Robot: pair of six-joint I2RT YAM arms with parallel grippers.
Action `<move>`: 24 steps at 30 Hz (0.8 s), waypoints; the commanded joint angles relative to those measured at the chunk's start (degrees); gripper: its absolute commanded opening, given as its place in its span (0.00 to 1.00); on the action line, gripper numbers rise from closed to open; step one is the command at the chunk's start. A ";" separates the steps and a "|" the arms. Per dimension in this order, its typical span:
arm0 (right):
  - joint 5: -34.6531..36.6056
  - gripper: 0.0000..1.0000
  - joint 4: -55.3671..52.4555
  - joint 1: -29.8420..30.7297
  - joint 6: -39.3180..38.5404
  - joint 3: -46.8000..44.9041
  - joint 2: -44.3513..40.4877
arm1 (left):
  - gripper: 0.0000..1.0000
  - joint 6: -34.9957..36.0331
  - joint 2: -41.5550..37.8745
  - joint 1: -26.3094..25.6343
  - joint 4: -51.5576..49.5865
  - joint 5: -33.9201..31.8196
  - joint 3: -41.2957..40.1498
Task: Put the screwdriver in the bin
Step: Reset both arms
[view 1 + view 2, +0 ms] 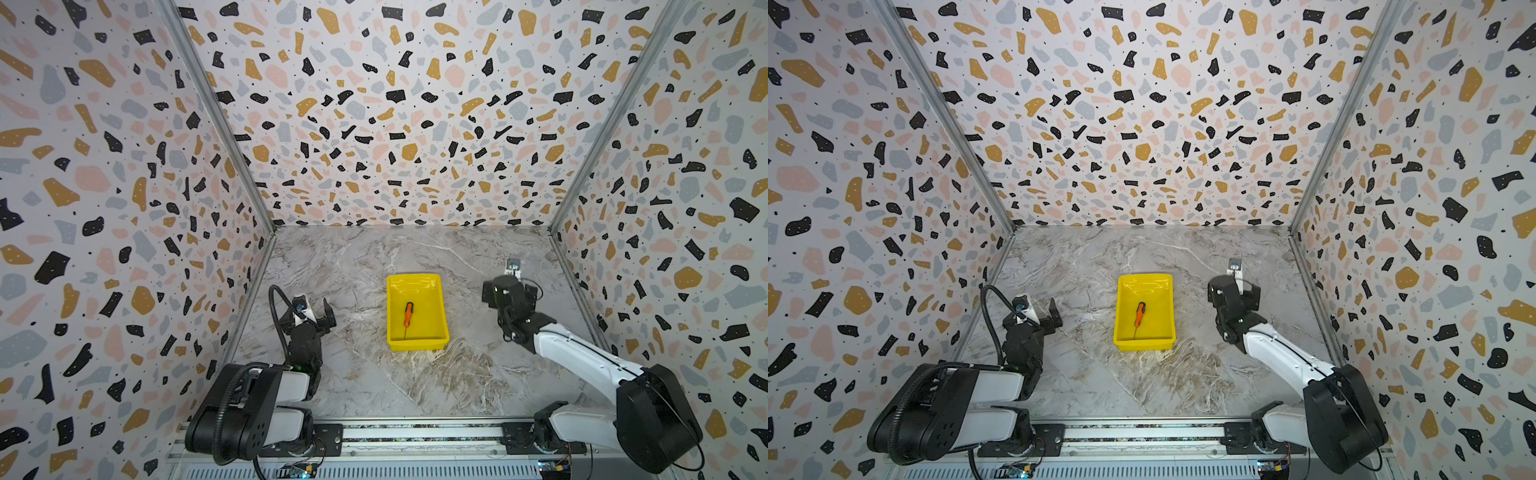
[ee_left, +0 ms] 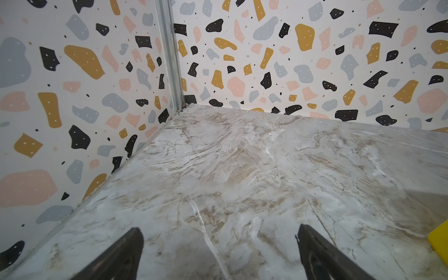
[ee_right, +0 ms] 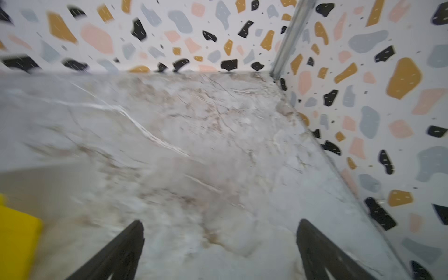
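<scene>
Screwdriver [image 1: 408, 314]: lies flat on the floor of the bin, orange handle toward the far wall, thin shaft pointing at the near wall with its tip close to that wall; nothing grips it
Bin [image 1: 413, 276]: yellow tray, upright on the marble table [image 1: 353, 257], between the two arms and apart from both; both top views show it the same way
Right gripper [image 3: 219, 225]: jaws spread wide with only bare table between them, off to the bin's right; a yellow corner of the bin shows at the edge of the blurred right wrist view
Left gripper [image 2: 218, 234]: jaws apart and empty, parked on the bin's left side, near it but not touching
Step in hand: judged as clearing away, since the tool already rests inside the rim
Doing it well: keep the right jaws apart, and move the arm up and away from the tray rather than across it, so that no finger or cable clips the rolled rim
Risk: a knock on the light, glossy tray could slide it or tip the tool's shaft up onto the near wall
Check: confirm from above that handle and tip both sit inside the walls
Left arm: no need to move it
</scene>
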 commanded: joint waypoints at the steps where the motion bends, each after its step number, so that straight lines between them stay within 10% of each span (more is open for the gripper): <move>1: 0.61 0.99 32.12 -1.10 -17.41 -13.09 -2.26 | 1.00 0.68 -0.52 -0.21 2.13 0.29 0.98; 6: -13.73 0.99 49.71 -3.63 -18.38 -22.92 -2.75 | 1.00 0.57 -0.52 -0.21 2.13 0.29 0.98; 24: -17.71 0.99 48.34 -7.40 -16.88 -16.49 6.32 | 1.00 0.58 -0.55 -0.21 2.13 0.27 0.98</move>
